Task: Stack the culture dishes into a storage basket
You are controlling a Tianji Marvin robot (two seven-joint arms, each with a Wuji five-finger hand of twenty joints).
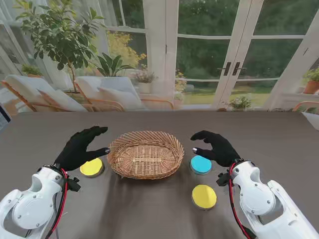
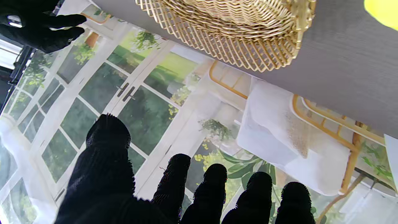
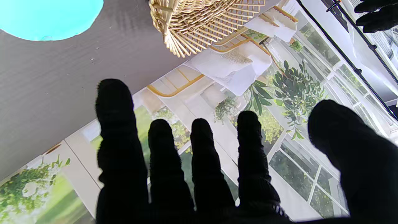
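An empty wicker basket (image 1: pixel 145 154) sits mid-table, also seen in the wrist views (image 2: pixel 236 34) (image 3: pixel 199 21). A yellow dish (image 1: pixel 91 167) lies left of it, partly under my left hand (image 1: pixel 81 148), which hovers open with fingers spread. A blue dish (image 1: pixel 201 164) (image 3: pixel 49 15) lies right of the basket, beside my open right hand (image 1: pixel 217 147). A second yellow dish (image 1: pixel 204 196) lies nearer to me on the right. Neither hand holds anything. A yellow dish's edge (image 2: pixel 384 12) shows in the left wrist view.
The dark grey table (image 1: pixel 149 209) runs back to a printed backdrop of windows and plants. A white object (image 1: pixel 311 118) sits at the far right table edge.
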